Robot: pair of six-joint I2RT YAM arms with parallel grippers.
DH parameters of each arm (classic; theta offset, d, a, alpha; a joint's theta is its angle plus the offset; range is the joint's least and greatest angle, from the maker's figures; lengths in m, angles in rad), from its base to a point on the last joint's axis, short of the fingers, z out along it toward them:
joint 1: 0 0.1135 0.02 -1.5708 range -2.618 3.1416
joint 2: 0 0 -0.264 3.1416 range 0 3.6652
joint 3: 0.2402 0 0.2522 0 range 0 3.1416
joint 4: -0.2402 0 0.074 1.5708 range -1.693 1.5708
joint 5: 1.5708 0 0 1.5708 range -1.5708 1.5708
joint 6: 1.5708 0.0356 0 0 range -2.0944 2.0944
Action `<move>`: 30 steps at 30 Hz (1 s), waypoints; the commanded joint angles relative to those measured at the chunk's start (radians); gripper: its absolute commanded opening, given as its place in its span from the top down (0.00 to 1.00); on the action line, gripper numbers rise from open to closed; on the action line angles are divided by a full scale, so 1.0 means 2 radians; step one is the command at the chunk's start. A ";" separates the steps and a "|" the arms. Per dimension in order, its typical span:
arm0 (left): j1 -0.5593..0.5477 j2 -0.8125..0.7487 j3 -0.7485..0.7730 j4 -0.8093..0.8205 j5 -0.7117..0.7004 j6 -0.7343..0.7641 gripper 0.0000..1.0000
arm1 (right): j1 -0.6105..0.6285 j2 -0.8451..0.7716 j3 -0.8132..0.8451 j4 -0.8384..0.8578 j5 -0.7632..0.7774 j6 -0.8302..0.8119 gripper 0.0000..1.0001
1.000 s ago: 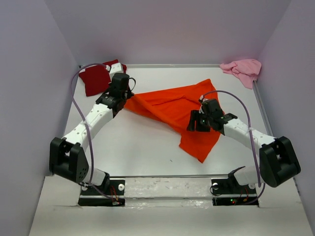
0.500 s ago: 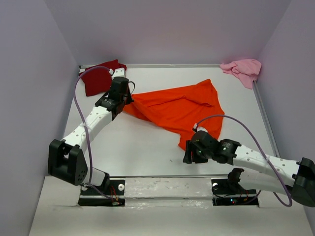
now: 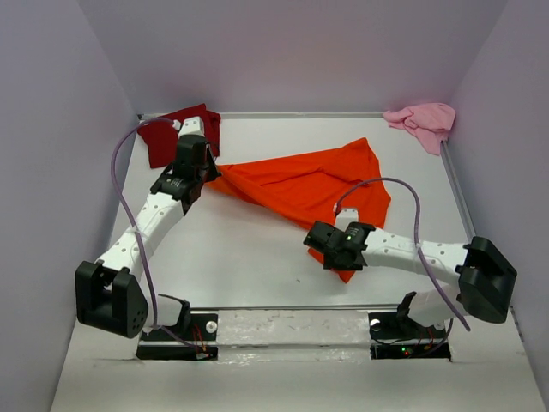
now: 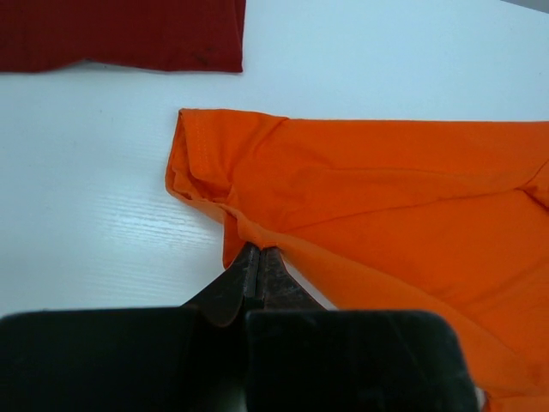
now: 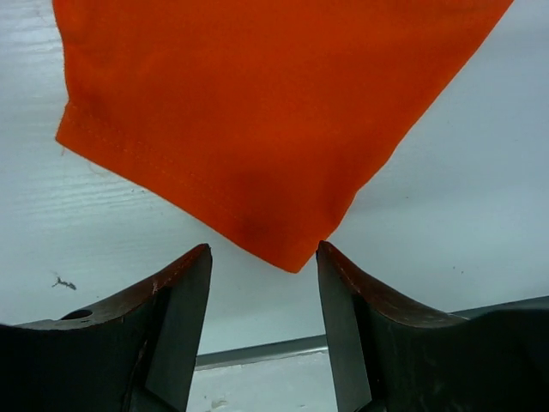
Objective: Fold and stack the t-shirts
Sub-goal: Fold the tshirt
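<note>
The bright orange t-shirt (image 3: 300,184) lies spread and stretched across the middle of the table. My left gripper (image 3: 204,176) is shut on a bunched fold at its left sleeve end (image 4: 210,180), its fingertips pinched together in the left wrist view (image 4: 257,251). My right gripper (image 3: 336,257) hovers low over the shirt's near corner, jaws open. In the right wrist view that orange corner (image 5: 296,262) points between the two fingertips (image 5: 263,253) without being held. The dark red t-shirt (image 3: 176,133) lies flat at the back left. The pale pink t-shirt (image 3: 422,120) is crumpled at the back right.
Purple-grey walls enclose the table on three sides. A metal strip (image 3: 292,309) runs along the near edge in front of both arm bases. A small dark speck (image 5: 62,281) lies on the white table near the right gripper.
My right arm has swung from above the orange shirt down to its near corner, jaws slightly narrower. My left gripper has drawn the sleeve end a little to the left, towards the dark red shirt.
</note>
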 commanded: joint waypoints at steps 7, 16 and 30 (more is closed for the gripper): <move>0.013 -0.022 -0.004 0.021 0.022 0.004 1.00 | 0.006 0.035 -0.007 0.020 -0.002 0.000 0.42; 0.034 -0.022 -0.003 0.023 0.028 0.000 1.00 | 0.006 -0.046 -0.074 0.016 -0.049 0.027 0.42; 0.039 -0.026 -0.007 0.027 0.038 -0.001 1.00 | 0.006 -0.011 -0.072 0.064 -0.061 0.017 0.43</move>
